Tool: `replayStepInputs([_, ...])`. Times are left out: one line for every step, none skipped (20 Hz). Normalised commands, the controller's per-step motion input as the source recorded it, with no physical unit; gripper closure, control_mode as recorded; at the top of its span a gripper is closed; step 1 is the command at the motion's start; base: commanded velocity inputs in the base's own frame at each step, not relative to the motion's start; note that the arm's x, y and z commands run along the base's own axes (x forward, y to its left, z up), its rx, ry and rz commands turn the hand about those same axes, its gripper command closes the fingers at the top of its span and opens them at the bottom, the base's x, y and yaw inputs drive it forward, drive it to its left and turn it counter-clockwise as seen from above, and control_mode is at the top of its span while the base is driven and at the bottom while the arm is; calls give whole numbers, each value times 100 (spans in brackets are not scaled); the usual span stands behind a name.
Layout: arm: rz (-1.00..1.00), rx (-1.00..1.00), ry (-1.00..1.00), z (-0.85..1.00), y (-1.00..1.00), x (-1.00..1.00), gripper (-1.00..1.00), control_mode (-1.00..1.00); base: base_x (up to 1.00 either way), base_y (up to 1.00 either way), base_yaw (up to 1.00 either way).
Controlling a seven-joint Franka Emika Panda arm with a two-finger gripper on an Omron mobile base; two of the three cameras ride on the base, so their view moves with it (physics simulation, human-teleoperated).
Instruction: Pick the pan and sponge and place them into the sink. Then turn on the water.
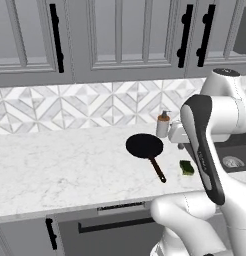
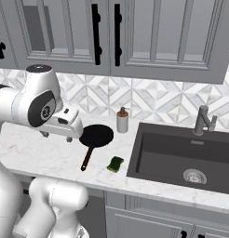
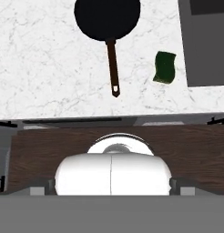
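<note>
Pan (image 1: 144,145): round, black, long thin brown handle.

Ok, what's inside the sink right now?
The sink holds just its round silver drain; the pan and sponge lie on the counter to its left. The near inner wall is hidden by the rim.

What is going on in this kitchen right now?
A white robot arm is at the counter, with its gripper open and holding nothing. The pan and the sponge both lie on the counter, left of the sink, untouched. The sink has nothing in it and no water runs from the faucet. A soap bottle stands behind the pan.
</note>
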Motion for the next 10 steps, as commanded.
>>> replayStepInputs([0,0,0,0,0,0,-100,100,34,0,0])
replayStepInputs([0,0,0,0,0,0,-100,100,38,0,0])
replayStepInputs([0,0,0,0,0,40,-100,-100,0,0,0])
replayStepInputs([0,0,0,-1,0,49,-100,-100,0,0,0])
replayStepInputs([0,0,0,-2,0,54,-100,-100,0,0,0])
replayStepInputs([0,0,0,-4,0,65,-100,-100,0,0,0])
replayStepInputs([0,0,0,-10,0,67,-100,-100,0,0,0])
replayStepInputs([0,0,0,-24,0,79,-100,-100,0,0,0])
replayStepInputs([0,0,0,-33,0,79,-100,-100,0,0,0])
replayStepInputs([0,0,0,-38,0,74,-100,-100,0,0,0])
